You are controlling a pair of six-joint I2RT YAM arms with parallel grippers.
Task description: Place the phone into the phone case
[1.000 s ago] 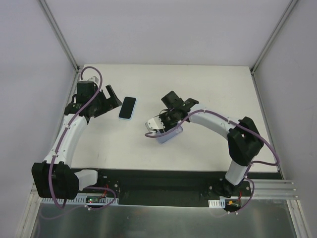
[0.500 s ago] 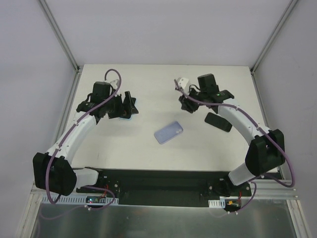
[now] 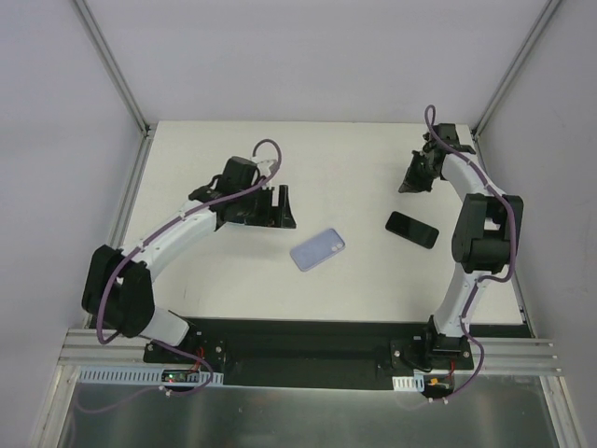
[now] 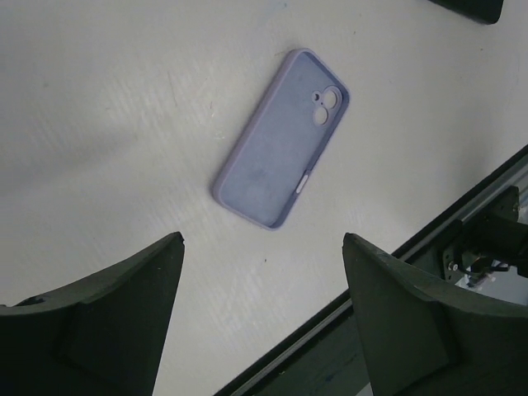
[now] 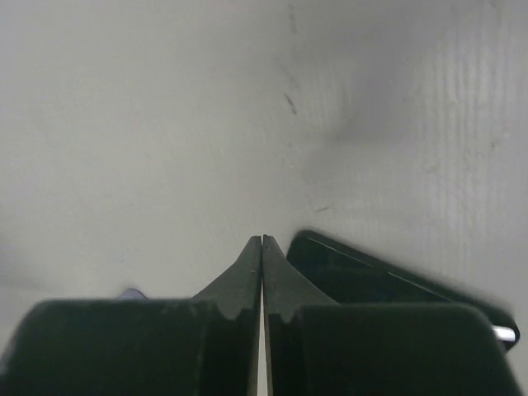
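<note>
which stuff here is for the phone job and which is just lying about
For the job: phone case, phone, left claw, right claw.
Lying about: a second dark phone-shaped thing, the table and black base plate.

This is a robot lab cell. A white table [image 3: 354, 289] lies under the left gripper [image 3: 280, 207] and the right gripper [image 3: 413, 179]. Plain pale walls [image 3: 308, 56] box it in beyond both grippers and to the outer side of each, held on bare metal posts [image 3: 112, 65]. Behind the grippers, two arms [image 3: 177, 229] are bolted to a black plate [image 3: 308, 350]. Beside it are an aluminium rail [image 3: 522, 353], purple cables [image 3: 265, 142] and a small circuit board [image 3: 177, 376].
</note>
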